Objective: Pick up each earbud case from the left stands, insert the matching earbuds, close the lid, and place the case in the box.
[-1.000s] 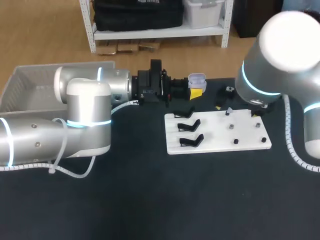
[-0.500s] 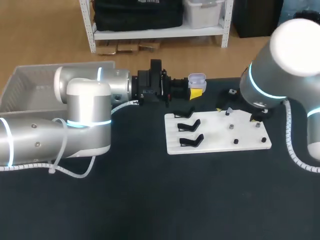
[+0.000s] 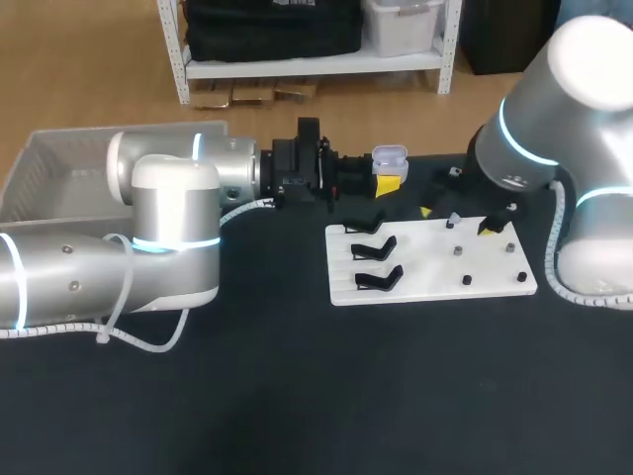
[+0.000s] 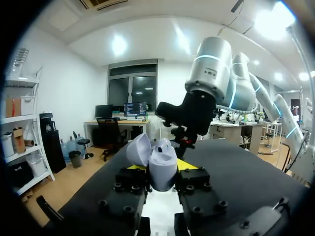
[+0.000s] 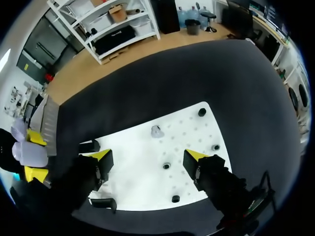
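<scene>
Head view: the left gripper (image 3: pixel 389 182) is clamped on the pale lilac earbud case (image 3: pixel 390 156), its lid open, held above the black surface (image 3: pixel 297 396) beside the white pegboard (image 3: pixel 425 282). The right gripper (image 5: pixel 152 158), spread wide and empty, hangs over that board, with a small pale earbud (image 5: pixel 156 131) just ahead of its gap. Late going, I judge: the earbud is to be fetched, the lid is unclosed, and the case is not yet in the grey plastic box (image 3: pixel 49 168).
</scene>
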You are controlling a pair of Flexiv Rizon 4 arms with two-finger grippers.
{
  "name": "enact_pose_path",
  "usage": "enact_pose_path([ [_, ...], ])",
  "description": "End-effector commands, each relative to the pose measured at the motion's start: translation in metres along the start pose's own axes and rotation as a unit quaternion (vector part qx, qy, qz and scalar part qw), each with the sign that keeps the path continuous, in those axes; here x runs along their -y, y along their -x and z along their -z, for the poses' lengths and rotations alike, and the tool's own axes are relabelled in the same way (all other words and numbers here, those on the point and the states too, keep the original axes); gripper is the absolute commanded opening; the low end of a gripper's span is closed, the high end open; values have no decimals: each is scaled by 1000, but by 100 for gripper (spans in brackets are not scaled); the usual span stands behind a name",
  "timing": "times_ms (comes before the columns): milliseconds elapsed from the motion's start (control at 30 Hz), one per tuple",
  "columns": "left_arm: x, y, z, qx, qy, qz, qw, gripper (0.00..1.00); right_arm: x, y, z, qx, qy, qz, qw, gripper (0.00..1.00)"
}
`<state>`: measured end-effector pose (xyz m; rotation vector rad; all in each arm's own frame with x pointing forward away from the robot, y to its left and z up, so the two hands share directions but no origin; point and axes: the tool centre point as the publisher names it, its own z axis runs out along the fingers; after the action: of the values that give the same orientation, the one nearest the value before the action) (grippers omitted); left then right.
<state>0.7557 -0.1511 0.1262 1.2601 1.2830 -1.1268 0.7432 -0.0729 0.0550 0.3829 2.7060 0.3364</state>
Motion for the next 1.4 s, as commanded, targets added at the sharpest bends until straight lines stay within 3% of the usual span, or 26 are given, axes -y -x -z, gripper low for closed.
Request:
enact_pose_path([
  [33, -2, 0, 0, -1, -2, 1, 1000, 0, 1, 5, -6, -43, 9, 2, 999, 73],
  [267, -2, 0, 0, -1, -2, 1, 1000, 0, 4, 7, -13, -60, 10, 3, 998, 49],
  [633, -2, 0, 0, -1, -2, 1, 1000, 0, 5, 11, -24, -74, 15, 2, 997, 49],
  [1400, -2, 0, 0, -1, -2, 1, 1000, 0, 8, 17, -36, -76, 23, -23, 997, 38],
])
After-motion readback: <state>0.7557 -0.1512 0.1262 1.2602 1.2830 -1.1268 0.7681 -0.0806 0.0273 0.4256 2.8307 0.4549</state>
